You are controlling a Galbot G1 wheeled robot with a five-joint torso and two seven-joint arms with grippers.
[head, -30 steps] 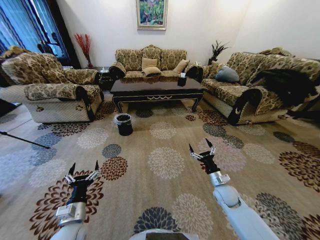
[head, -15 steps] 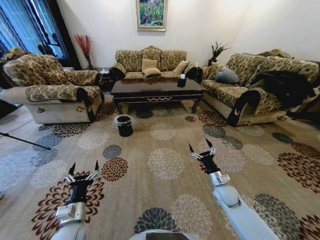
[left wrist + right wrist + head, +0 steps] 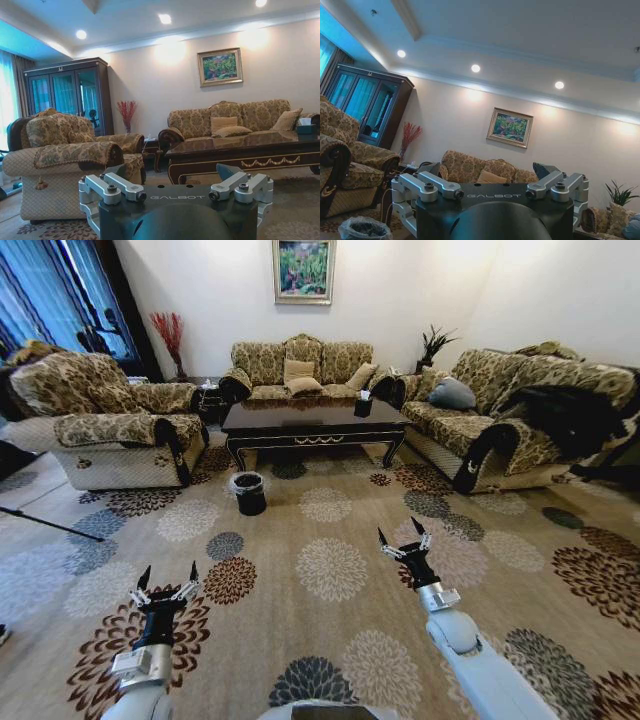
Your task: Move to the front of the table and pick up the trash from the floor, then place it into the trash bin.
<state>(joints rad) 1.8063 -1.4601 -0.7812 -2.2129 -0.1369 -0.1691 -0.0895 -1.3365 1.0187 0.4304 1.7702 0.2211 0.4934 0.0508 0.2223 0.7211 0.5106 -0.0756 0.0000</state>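
Left end effector (image 3: 166, 575) is high over the floor (image 3: 330, 620), fingers spread, nothing in it. Right end effector (image 3: 404, 536) is raised a bit higher and further forward, fingers also spread, empty.

Trash bin (image 3: 249, 492) stands on the carpet well ahead of both end effectors, between them in line and closer to the left one's side. Black, with a pale liner folded over its rim. It also shows at the edge of the right wrist view (image 3: 364, 228).

Table (image 3: 313, 423) is beyond the bin, further from both end effectors, gold ornament on its front rail. The bin sits just in front of its front-left leg. A small dark box (image 3: 364, 401) rests on the surface toward the right end effector's side.

Trash: can't pick out any litter pieces on the patterned carpet at this range.

Sofas ring the table: one (image 3: 110, 430) outboard of the left end effector, one (image 3: 510, 415) outboard of the right, one (image 3: 300, 365) behind the table.
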